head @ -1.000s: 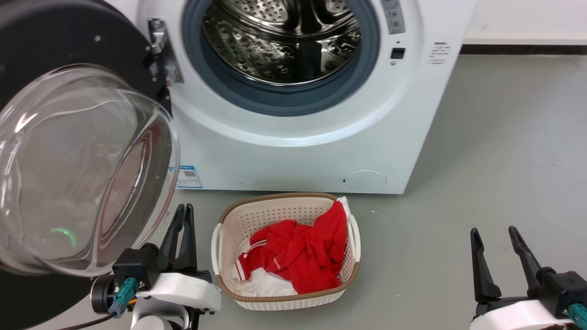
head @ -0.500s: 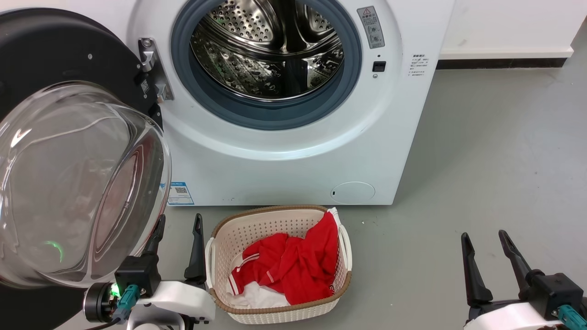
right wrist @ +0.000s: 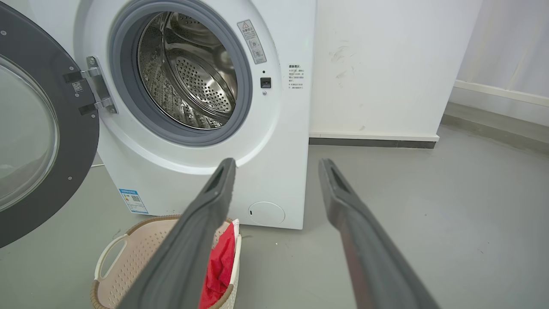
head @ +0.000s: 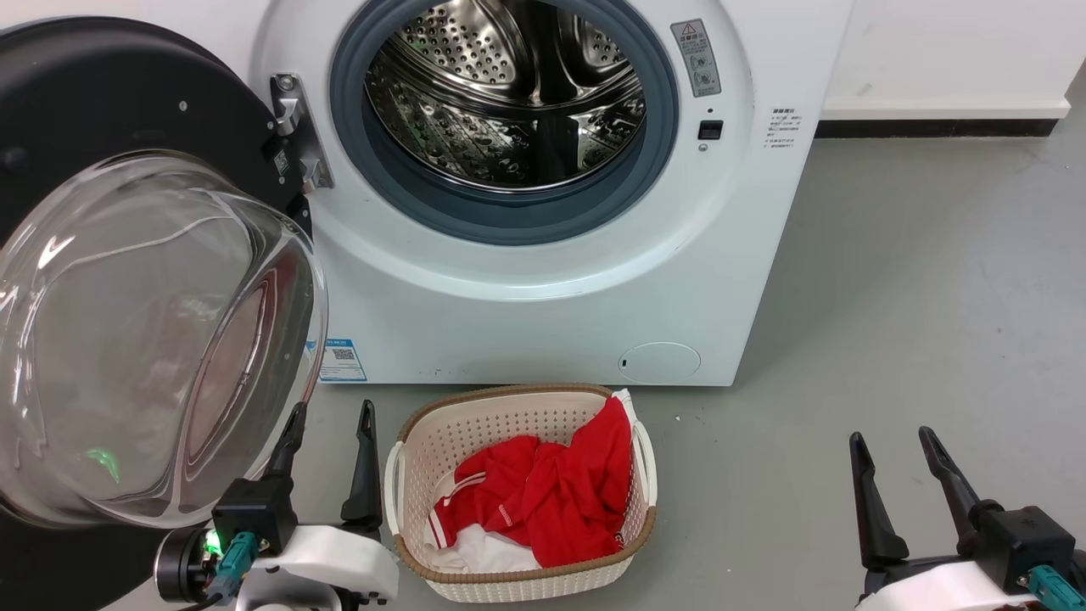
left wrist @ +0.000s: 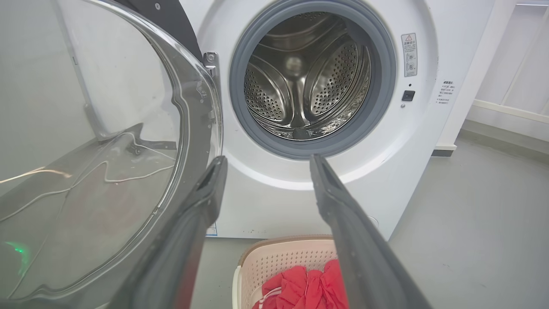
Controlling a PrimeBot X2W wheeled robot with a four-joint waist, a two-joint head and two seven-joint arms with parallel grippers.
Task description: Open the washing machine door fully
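The washing machine door (head: 153, 339) hangs swung wide out to the left of the washing machine (head: 543, 314) on its hinge (head: 293, 127), inner face and bulging glass bowl turned toward the robot, and the steel drum (head: 509, 93) is fully exposed. Whether the hinge has any travel left cannot be told from here. The left gripper (head: 331, 416) sits low, just beside the lower rim of the glass, its fingers spread apart and holding nothing. In the left wrist view one finger (left wrist: 206, 201) lies very near the door's dark rim, though contact cannot be confirmed. The right gripper (head: 891, 441) hovers over the bare floor (head: 891, 297), well apart from the machine, fingers likewise spread and empty. The main risk, I judge, is in any further push. The glass is curved and slick, so a finger pressing on it could skid off and strike the machine's front, or load the bowl instead of the sturdier rim. If the door is already at its stop, more force would strain the hinge. An unheld door may also drift back. The laundry basket (head: 407, 450), holding a red garment (head: 543, 492), stands just beside the left gripper, and a sideways sweep of that arm could knock it.
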